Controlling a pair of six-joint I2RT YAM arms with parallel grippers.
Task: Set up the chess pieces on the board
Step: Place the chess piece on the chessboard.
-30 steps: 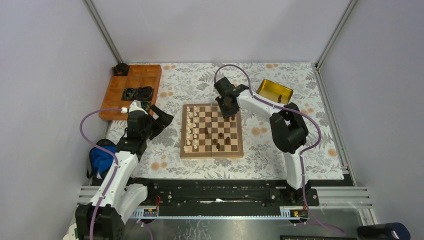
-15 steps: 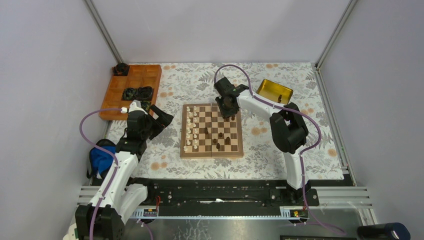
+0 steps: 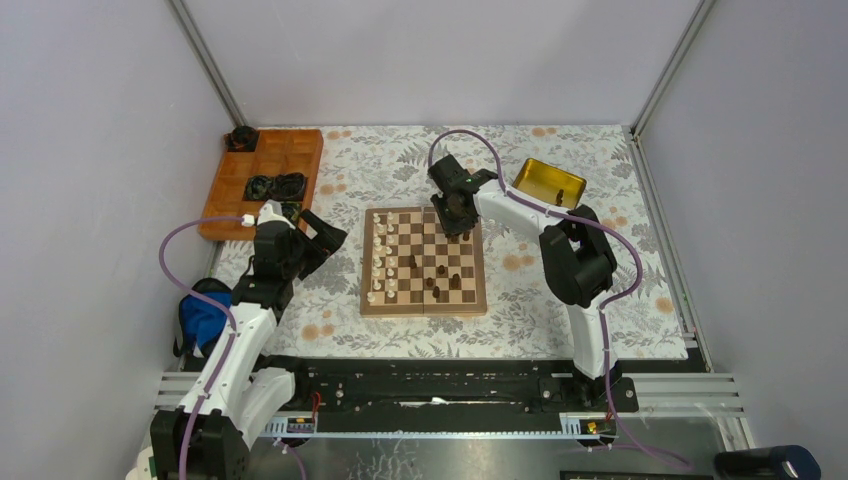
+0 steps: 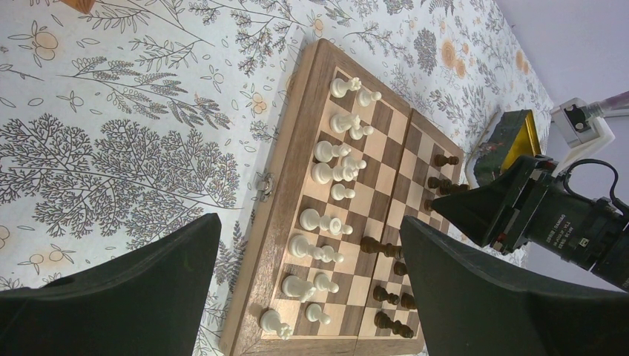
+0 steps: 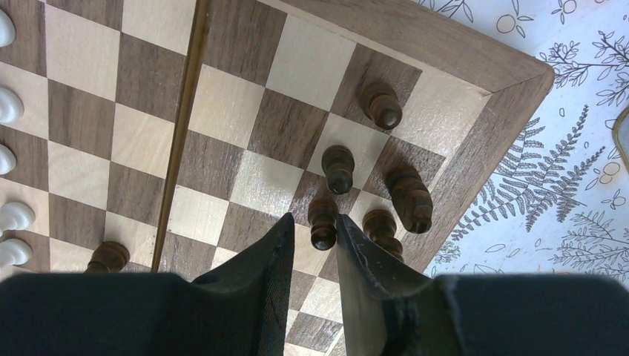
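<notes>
The board lies mid-table on a floral cloth. Cream chess pieces fill its left two columns, and dark pieces stand scattered on its right half. My right gripper hovers over the board's far right corner. In the right wrist view its jaws stand slightly open around a dark pawn that rests upright on its square, with a gap on the left side. Other dark pieces stand close by near the border. My left gripper hangs wide open left of the board, holding nothing.
An orange compartment tray with black ring items sits at the far left. A yellow tin lies behind the board on the right. A blue object sits beside the left arm.
My right gripper's jaws have parted a little around the dark pawn. Both arms have stayed in place.
</notes>
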